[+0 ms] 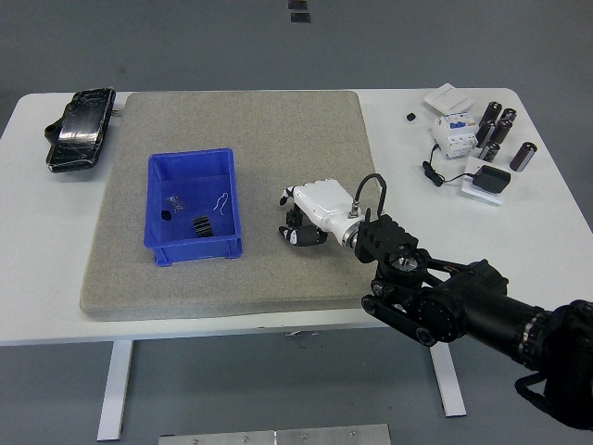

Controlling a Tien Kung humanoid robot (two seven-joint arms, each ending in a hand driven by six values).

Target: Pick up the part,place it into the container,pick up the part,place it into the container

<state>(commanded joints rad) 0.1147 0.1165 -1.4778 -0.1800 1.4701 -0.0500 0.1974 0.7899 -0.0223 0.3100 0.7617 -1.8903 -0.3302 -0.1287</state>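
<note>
A: Where is the hand (310, 215)?
B: The right one, white-backed, reaches in from the lower right on a black arm (463, 311) and sits low over the grey mat (278, 139), palm down.

A: Its fingers?
B: The fingers (296, 236) are curled under the palm with the dark tips at the mat. Whether they close on the small black part between them yet I cannot tell.

A: So where is the part?
B: A small black part shows at the hand. It is in view in the gap between the thumb and the fingers.

A: And the bin?
B: The blue bin (159, 209) stands just left of the hand, apart from it, on the same mat. Inside lie a black gear (199, 225), a thin wire piece (220, 200) and a small clear piece (172, 200).

A: Farther out?
B: Beyond the hand to the right, off the mat on the white table (556, 222), are a charger with cable (486, 179), a white breaker (452, 133), black cylinders (500, 134) and a white box (447, 96). Far to the left past the bin lies a black bundle (79, 128) at the table's corner.
</note>
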